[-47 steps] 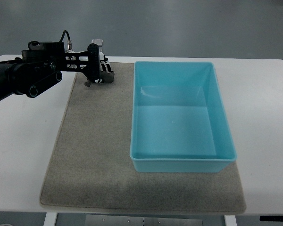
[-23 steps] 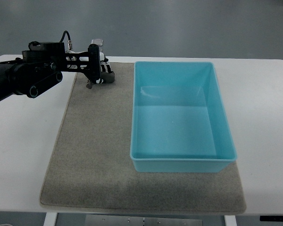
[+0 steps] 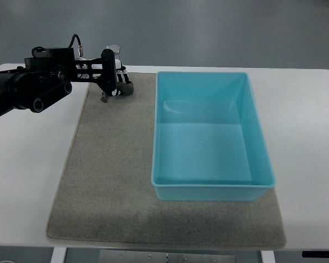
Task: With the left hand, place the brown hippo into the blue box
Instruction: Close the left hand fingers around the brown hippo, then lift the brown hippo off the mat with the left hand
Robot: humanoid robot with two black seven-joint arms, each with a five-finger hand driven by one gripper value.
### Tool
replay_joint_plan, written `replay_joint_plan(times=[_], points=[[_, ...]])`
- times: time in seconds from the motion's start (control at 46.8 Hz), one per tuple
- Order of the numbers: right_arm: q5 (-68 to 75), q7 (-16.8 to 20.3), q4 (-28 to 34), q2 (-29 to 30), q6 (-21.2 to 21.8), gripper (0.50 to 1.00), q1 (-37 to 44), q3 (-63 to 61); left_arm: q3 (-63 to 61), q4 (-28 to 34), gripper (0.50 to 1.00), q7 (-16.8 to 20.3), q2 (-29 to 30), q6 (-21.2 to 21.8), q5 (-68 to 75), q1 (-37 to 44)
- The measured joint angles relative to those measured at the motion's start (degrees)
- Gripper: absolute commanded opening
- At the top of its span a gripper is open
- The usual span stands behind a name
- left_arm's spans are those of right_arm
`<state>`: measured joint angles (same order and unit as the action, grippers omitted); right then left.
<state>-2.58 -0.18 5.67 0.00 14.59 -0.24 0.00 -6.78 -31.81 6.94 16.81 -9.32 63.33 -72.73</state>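
My left hand (image 3: 114,82) reaches in from the left edge and hovers over the far left corner of the grey mat (image 3: 104,181). Its fingers are curled around a small brown-grey thing, the brown hippo (image 3: 128,87), which is mostly hidden by the hand. The blue box (image 3: 214,192) stands open and empty on the right half of the mat, its near left wall a short way to the right of the hand.
The mat lies on a white table (image 3: 27,164). The table's far edge runs just behind the hand. Bare mat stretches from the hand toward the near edge, left of the box.
The left hand has moved slightly toward the far edge, and the brown thing in its fingers moved with it. The box has not moved.
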Motion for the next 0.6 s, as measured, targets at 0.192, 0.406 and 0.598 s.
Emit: replay_joint_plan(times=[0.192,0.406,0.598], points=[[0.0,0.0,0.0,0.0,0.0,0.936,0.0,0.0,0.4,0.0,0.500,0.0,0.2,0.1,-0.5,-0.3],[0.0,0.0,0.0,0.0,0.0,0.936,0.0,0.0,0.4,-0.6,0.500,0.3,0.5,0.1,-0.4,-0.9],[0.0,0.0,0.0,0.0,0.0,0.936,0.0,0.0,0.4,-1.3,0.500,0.3,2.4,-0.1,-0.4,-2.3]])
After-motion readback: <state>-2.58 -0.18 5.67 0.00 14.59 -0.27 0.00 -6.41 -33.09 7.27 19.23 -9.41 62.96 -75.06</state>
